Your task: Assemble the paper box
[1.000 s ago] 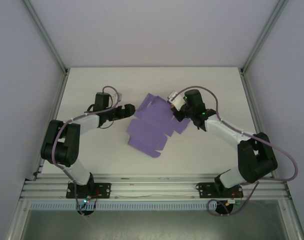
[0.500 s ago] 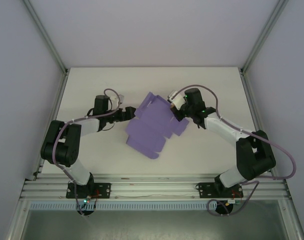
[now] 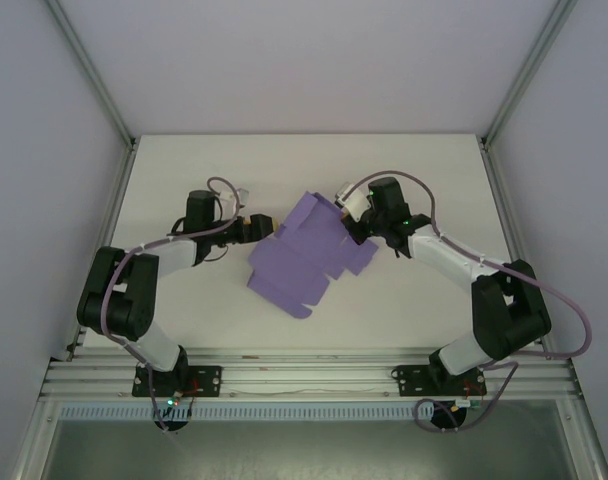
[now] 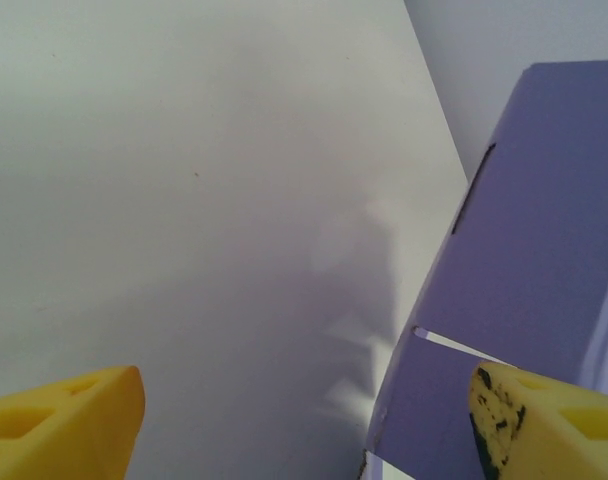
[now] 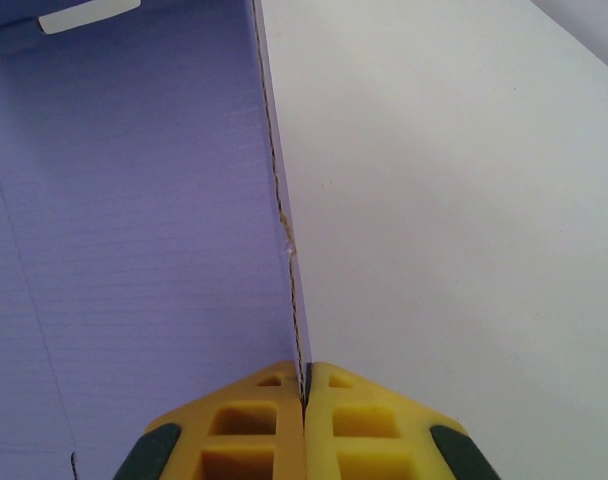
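**A:** What has changed?

**B:** On the white table (image 3: 184, 170), the paper box (image 3: 299, 262), a flat lavender sheet, has slid slightly left. It lies mid-table between the arms, with its far flap tilted up.

**A:** And the grippers?

**B:** The left gripper (image 3: 261, 227) is at the sheet's left edge, fingers spread wide. The right gripper (image 3: 356, 230) pinches the right edge, pads pressed together.

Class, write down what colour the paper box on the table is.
The paper box is plain lavender purple, unpatterned; the top external view shows it best.
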Motion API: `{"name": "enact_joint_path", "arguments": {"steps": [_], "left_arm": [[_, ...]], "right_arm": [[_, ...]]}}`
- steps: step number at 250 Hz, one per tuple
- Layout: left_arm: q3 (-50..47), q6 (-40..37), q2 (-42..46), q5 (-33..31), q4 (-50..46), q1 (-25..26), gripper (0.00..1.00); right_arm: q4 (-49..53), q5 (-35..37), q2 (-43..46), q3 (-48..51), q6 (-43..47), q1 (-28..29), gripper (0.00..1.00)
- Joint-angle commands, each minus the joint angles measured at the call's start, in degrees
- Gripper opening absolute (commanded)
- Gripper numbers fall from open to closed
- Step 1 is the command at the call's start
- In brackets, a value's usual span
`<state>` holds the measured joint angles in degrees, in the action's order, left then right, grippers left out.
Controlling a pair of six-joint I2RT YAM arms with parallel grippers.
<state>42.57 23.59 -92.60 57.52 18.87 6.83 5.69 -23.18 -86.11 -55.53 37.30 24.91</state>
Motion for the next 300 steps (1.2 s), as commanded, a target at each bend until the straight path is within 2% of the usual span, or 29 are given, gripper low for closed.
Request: {"name": "enact_joint_path", "arguments": {"steps": [1,9,37,57,76,126,150,163,203,235,246,276,300], "left_arm": [[-0.06,-2.50,-0.88,3.50,2.13,1.02,0.76],[0.22,-2.88,-1.38,3.83,1.86,1.52,0.73],[1.28,-6.93,-1.88,3.03,-1.01,4.71,0.71],[2.54,-10.21,-2.18,1.05,-4.45,7.00,0.63],[3.91,-11.52,-2.71,-2.68,-7.76,8.29,0.59],[6.04,-10.50,-5.25,-11.74,-8.88,10.32,0.50],[6.93,-12.85,-5.81,-17.94,-10.31,13.16,0.49],[6.27,-12.83,-5.72,-18.71,-8.15,14.24,0.49],[4.45,-12.11,-5.64,-18.64,-3.45,15.52,0.56],[3.39,-14.28,-3.30,-21.06,-6.56,16.46,0.64],[2.32,-14.28,-1.38,-22.64,-6.88,16.53,0.70],[1.79,-13.60,5.04,-30.72,-11.15,16.46,0.99],[2.81,-13.95,9.29,-33.15,-14.89,16.46,1.00]], "right_arm": [[0.68,-1.59,0.18,-2.55,-1.06,-0.21,0.00],[0.73,-1.85,0.15,-2.75,-1.22,-0.25,0.00],[1.80,-3.24,-0.11,-3.85,-2.14,-0.54,0.00],[2.73,-5.07,-0.33,-4.77,-3.26,-0.77,0.00],[3.96,-6.47,-0.45,-5.48,-3.45,-0.77,0.00],[4.24,-9.09,0.17,-5.66,-5.45,-0.76,0.00],[4.95,-10.02,0.32,-6.34,-6.28,-0.80,0.00],[5.97,-10.46,0.07,-6.91,-6.53,-0.82,0.00],[7.87,-9.82,-1.18,-7.96,-6.98,-0.80,0.00],[9.36,-7.09,-1.34,-8.02,-6.09,-0.81,0.00],[10.01,-5.55,-1.28,-7.94,-5.41,-0.82,0.00],[12.02,-1.90,-1.28,-8.12,-4.08,-0.81,0.00],[13.56,-0.23,-1.82,-8.90,-3.98,-0.78,0.00]]}}
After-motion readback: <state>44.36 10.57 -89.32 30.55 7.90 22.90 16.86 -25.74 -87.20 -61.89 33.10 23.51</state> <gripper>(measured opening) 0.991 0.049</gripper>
